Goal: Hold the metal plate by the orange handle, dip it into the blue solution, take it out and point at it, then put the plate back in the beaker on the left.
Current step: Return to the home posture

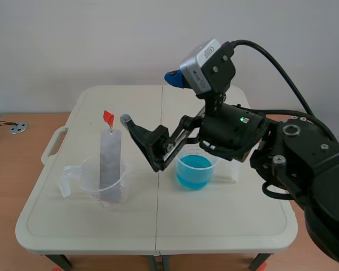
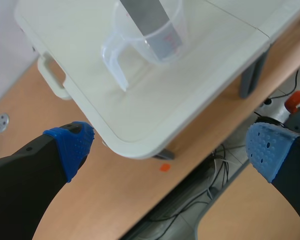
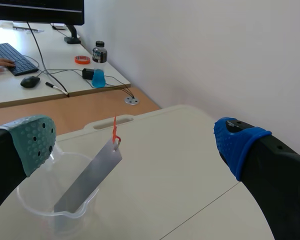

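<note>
**Black right gripper (image 1: pixel 141 143) hung with fingers spread, just right of the orange handle (image 1: pixel 108 117)**

Your right gripper had its two fingers wide apart and held nothing. Seen from its own wrist, the pads (image 3: pixel 35 140) flanked an empty gap. The orange handle lay ahead of that gap, roughly on its centre line, and touched neither finger. In the scene, the lower fingertip sat just right of the handle at about the same height.

From the handle, the metal plate (image 1: pixel 110 158) ran steeply down and slightly near into the clear beaker (image 1: pixel 104 183) on the left of the table (image 1: pixel 226 214). Its long axis was close to upright, and much of the plate showed well above the rim. I judged that you needed a short move left, then a squeeze across the thin tab.

The blue solution (image 1: pixel 195 169) stood to the right, partly under your right arm, so the plate would have to be carried back that way.

Your left gripper (image 2: pixel 170 150) was also spread and empty. It hung off the near-left corner of the table, with the beaker ahead of it. The right arm looked clearly nearer to the handle.
</note>
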Available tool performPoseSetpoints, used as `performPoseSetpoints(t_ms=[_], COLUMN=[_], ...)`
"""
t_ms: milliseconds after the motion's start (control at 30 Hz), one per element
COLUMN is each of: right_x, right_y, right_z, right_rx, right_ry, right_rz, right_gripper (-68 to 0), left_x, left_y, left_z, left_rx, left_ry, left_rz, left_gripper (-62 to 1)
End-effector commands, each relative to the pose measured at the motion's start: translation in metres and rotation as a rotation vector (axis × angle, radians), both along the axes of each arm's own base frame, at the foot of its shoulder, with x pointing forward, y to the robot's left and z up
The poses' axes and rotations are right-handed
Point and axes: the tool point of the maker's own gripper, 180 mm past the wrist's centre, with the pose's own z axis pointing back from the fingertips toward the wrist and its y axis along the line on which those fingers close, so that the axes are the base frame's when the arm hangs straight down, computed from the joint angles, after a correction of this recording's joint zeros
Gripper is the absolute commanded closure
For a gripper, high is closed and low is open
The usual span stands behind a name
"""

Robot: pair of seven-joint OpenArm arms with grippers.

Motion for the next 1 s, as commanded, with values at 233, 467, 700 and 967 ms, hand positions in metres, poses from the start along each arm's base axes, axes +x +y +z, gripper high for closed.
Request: performPoseSetpoints(t_ms=[233,467,700,967], right_x=[-0.033,-0.056,-0.072,-0.087], right_y=[-0.044,-0.078,-0.105,-0.105], right_z=[-0.017,-0.013,0.0,-0.002], right_rx=[-0.062,-0.099,-0.131,-0.157], right_ry=[0.166,0.199,0.19,0.228], right_rz=[-0.065,-0.148,-0.234,-0.268], right_gripper=[-66.5,-66.5,-66.5,-66.3], left_x=[0.047,0.078,0.102,0.122], left_y=[-0.007,-0.016,-0.034,-0.046], left_z=[0.034,0.047,0.065,0.076], left_rx=[-0.048,-0.074,-0.12,-0.155], left_ry=[-0.176,-0.232,-0.308,-0.339], left_rz=[-0.001,0.001,-0.025,-0.016], left_gripper=[-62.3,-62.3,-62.3,-62.3])
